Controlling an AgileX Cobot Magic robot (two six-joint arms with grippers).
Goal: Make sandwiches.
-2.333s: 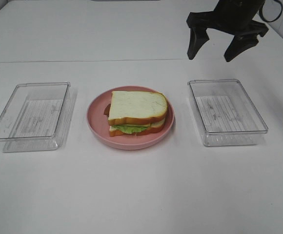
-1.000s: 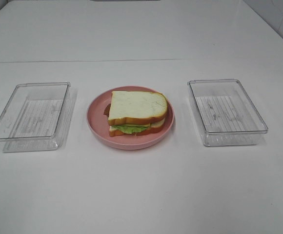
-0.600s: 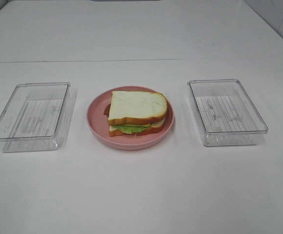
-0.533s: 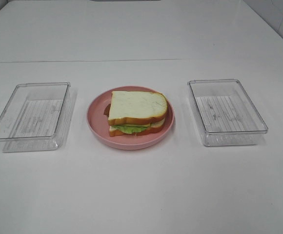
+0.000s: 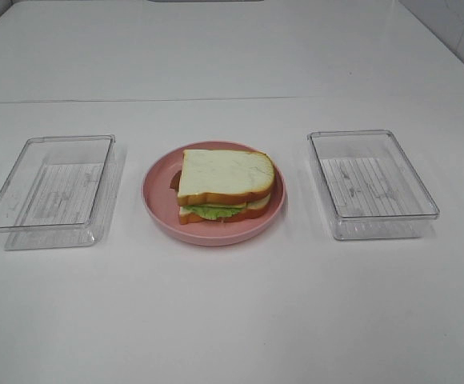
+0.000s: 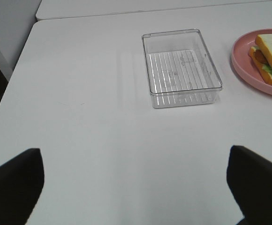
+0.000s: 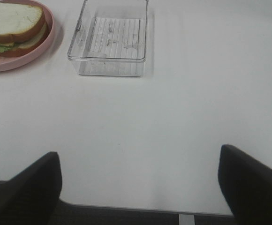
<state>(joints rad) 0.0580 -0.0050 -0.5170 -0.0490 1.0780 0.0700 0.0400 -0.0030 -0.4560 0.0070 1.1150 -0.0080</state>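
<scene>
A stacked sandwich (image 5: 224, 186) with white bread, orange-brown crust and green lettuce at its front edge lies on the round pink plate (image 5: 158, 204) in the middle of the table. The sandwich (image 6: 271, 57) also shows in the left wrist view, and the sandwich (image 7: 14, 27) in the right wrist view. Neither arm appears in the exterior view. My left gripper (image 6: 136, 185) is open, its black fingertips (image 6: 14, 180) far apart over bare table, well away from the plate. My right gripper (image 7: 140, 185) is open too, over the table's edge.
An empty clear tray (image 5: 52, 190) lies left of the plate and another empty clear tray (image 5: 372, 184) lies right of it. The left tray (image 6: 182, 66) and the right tray (image 7: 110, 38) show in the wrist views. The table's edge (image 7: 126, 206) runs close under the right gripper.
The right arm, seen at the back right of the exterior view earlier, has left that view. Nothing else has moved in the last second.
</scene>
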